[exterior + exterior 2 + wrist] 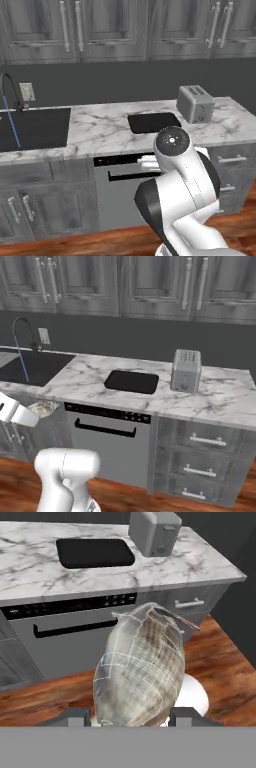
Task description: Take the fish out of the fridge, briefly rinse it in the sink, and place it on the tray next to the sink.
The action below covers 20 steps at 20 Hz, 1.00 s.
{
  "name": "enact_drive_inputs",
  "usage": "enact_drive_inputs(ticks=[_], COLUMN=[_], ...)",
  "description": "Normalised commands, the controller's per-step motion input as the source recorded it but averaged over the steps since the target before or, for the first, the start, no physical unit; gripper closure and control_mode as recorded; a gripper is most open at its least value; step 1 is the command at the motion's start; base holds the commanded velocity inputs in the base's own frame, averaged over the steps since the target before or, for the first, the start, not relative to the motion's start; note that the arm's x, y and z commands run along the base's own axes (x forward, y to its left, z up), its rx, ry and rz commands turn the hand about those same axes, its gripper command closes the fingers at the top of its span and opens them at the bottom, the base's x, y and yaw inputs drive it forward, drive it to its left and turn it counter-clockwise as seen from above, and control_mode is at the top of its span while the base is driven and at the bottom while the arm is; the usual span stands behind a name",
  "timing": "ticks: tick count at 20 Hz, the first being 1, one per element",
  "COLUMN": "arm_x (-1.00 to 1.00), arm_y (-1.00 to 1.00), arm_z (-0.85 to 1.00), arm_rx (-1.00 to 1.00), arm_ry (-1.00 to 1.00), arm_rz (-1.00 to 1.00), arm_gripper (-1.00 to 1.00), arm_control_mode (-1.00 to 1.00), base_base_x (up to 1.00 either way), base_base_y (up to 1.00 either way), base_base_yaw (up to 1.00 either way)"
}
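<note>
The silvery-grey fish [140, 667] stands big in the hand view, held between my two fingertips, so my gripper [132, 717] is shut on it. From the right base camera the fish [44, 407] and gripper [33, 412] hang low in front of the cabinets, below the counter edge and below the sink [30, 366]. The black sink [35, 127] lies at the counter's left, with a thin blue stream falling from its faucet [7, 85]. The flat black tray [152, 121] [132, 381] [95, 553] rests on the marble between sink and toaster. The fridge is out of view.
A silver toaster [195, 103] [186, 370] [154, 532] stands just right of the tray. A dishwasher front [107, 441] with a dark handle sits under the tray. My own elbow [172, 142] blocks part of the left base view. Wood floor lies below.
</note>
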Motion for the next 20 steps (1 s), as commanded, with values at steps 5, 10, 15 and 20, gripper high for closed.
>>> enact_drive_inputs(ticks=[5,10,15,20], arm_x=[0.0,0.0,0.0,0.0], arm_y=[0.0,0.0,0.0,0.0], arm_z=[0.0,0.0,0.0,0.0], arm_rx=[0.0,0.0,0.0,0.0], arm_ry=[0.0,0.0,0.0,0.0], arm_rz=[0.0,0.0,0.0,0.0], arm_gripper=[1.0,1.0,1.0,1.0], arm_control_mode=[1.0,1.0,1.0,1.0], base_base_x=[1.0,0.85,0.08,0.0], base_base_y=[-0.32,0.33,1.0,0.99], base_base_yaw=[0.15,0.13,-0.01,-0.1])
